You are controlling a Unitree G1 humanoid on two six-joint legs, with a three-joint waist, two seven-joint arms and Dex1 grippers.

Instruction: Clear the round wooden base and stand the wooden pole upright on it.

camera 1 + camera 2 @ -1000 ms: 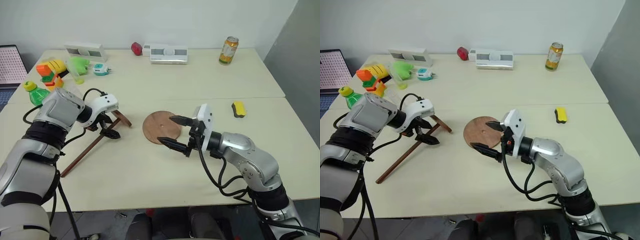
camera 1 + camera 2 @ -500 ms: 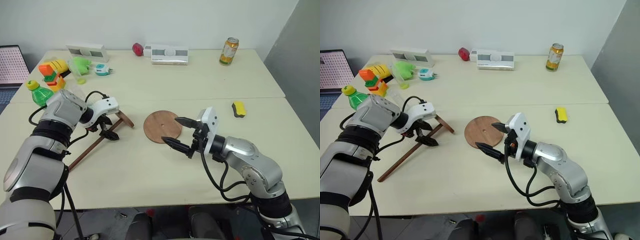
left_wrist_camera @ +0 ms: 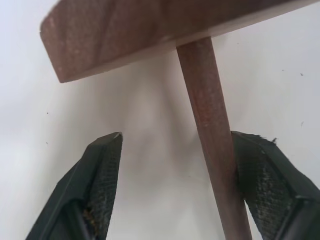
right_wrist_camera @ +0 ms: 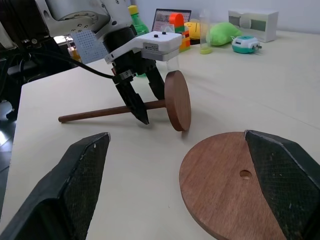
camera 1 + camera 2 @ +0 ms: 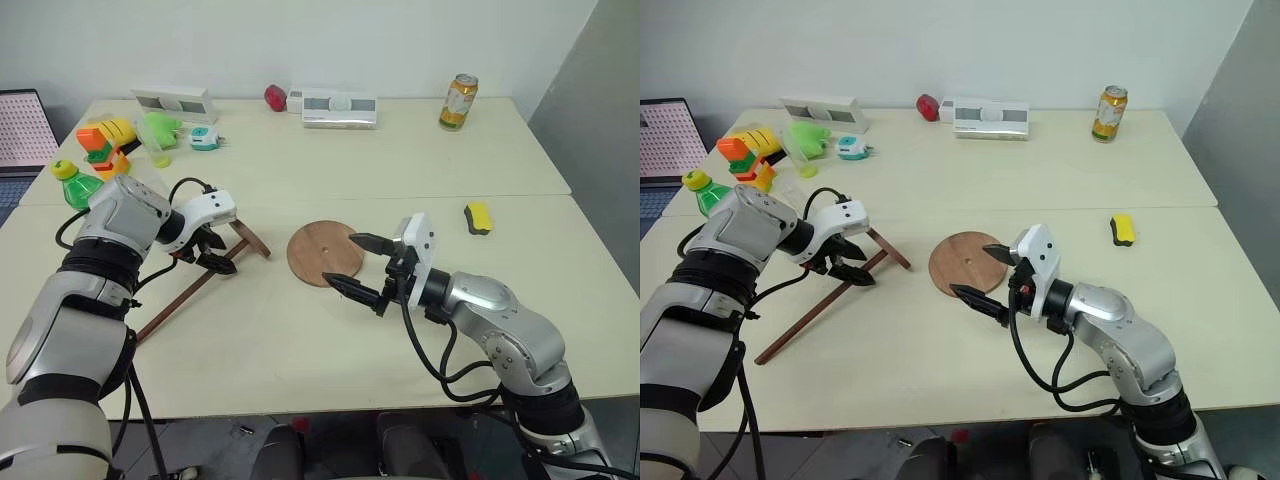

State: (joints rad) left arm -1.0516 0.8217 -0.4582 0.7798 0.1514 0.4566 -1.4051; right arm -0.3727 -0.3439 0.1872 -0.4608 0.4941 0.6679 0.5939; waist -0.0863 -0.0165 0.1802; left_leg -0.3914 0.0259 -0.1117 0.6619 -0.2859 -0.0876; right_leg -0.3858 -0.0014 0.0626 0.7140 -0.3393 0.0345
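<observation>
**Wooden pole straddled just below its disc, not yet clamped**

Black fingers (image 3: 102,190) of the left gripper (image 5: 848,268) are seen set to either side of the wooden pole (image 3: 210,150), just below the disc fixed at its end. One finger is pressed against the shaft or very nearly so; a clear gap is left at the other, so the fingers are part-way parted and no firm grip can be claimed. The pole lies on the desk (image 5: 420,160), propped on its disc edge, with the long shaft running back towards the robot's left.

Stiff, solid wood is judged here, light enough for one gripper, with a smooth round shaft that may roll or slip between the fingers. A hold close to the disc, where the fingers stand now, is judged best: the heavy end is kept near the grip and the long shaft can be swung up with little twisting load.

The right gripper (image 5: 358,266) is held level with its fingers spread wide and nothing between them, well above the desk by the right side of the round wooden base (image 5: 318,250). The base lies flat on the desk, bare on top, with a small centre hole visible in the right wrist view, a little apart from the pole's disc. It is thin and loose, so it may slide when the pole is set down.
</observation>
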